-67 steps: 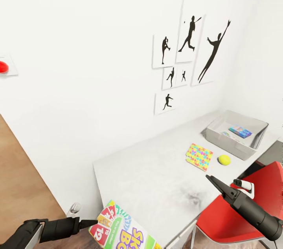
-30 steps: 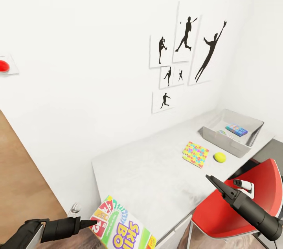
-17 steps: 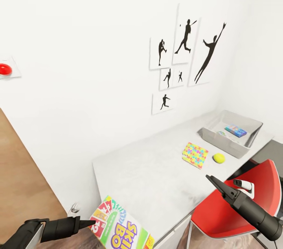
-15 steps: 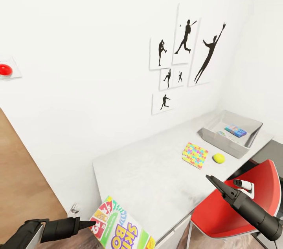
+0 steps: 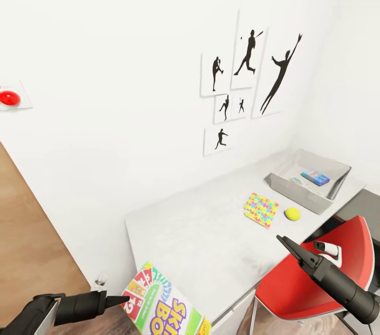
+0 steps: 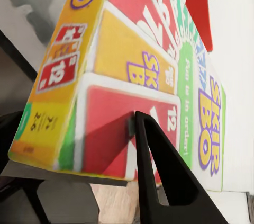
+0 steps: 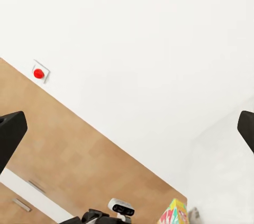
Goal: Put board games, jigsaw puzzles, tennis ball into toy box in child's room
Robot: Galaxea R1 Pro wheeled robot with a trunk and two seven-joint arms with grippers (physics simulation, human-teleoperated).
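Left hand (image 5: 122, 300) low at near left, pinching the corner of the Skip-Bo game box (image 5: 161, 307); in the left wrist view one dark finger (image 6: 159, 176) lies flat across the red card print of the game box (image 6: 137, 75), so the grip is pressed onto it. Box hangs off the near edge of the surface (image 5: 206, 240), long axis running away from the hand toward the near right. Further right on the surface: one jigsaw puzzle (image 5: 261, 209), the tennis ball (image 5: 292, 213) just beside it, then the toy box (image 5: 309, 179) at the far right end with a blue game box (image 5: 315, 176) inside. Right hand (image 5: 282, 242), over the red chair (image 5: 316, 277), spread and carrying nothing. Judgement: toy box lies well away, far right of the loaded left hand; the right arm is nearer it.
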